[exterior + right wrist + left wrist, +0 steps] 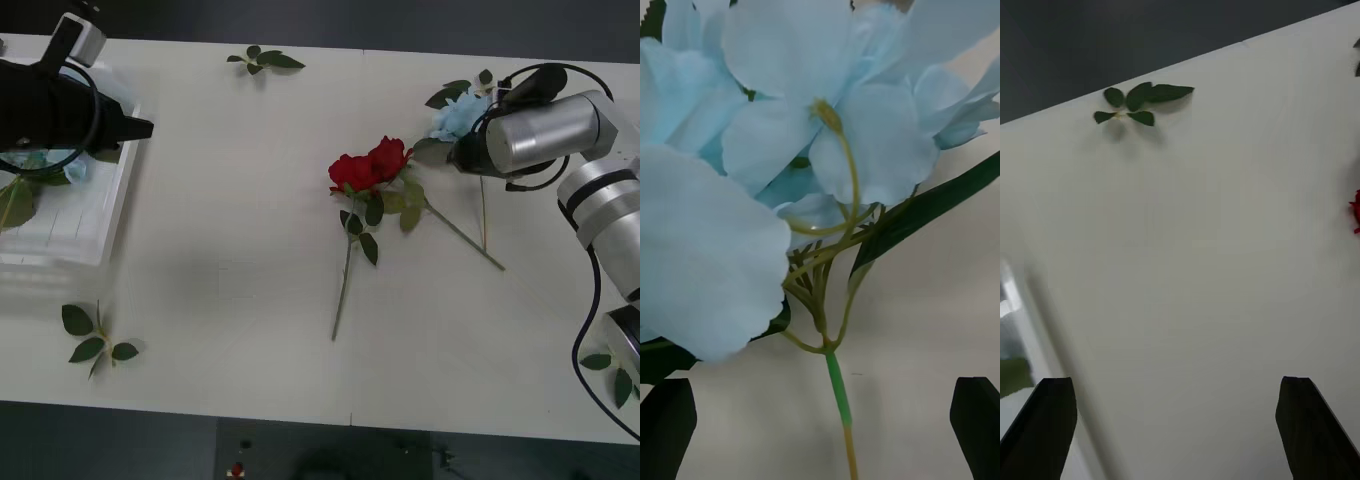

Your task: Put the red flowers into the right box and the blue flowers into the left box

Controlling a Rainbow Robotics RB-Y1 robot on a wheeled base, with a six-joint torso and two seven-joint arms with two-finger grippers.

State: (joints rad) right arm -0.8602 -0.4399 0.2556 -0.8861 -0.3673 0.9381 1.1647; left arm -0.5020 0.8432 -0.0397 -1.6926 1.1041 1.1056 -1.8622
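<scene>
Blue flower (pixel 790 150), stem toward right hand (pixel 824 427)

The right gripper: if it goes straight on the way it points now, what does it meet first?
Most likely the blue flower. The right gripper is open with the green stem between its fingers and the pale petals just ahead, though depth is hard to judge.

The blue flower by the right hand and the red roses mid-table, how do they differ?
The blue flower is a pale, fluffy cluster of many thin petals; the red roses are compact, deep-red blooms. The blue flower lies at the open right hand, its stem between the fingers in the right wrist view; the red roses lie untouched nearer the table's middle. Both lie flat on the white table, with green stems and leaves.
</scene>
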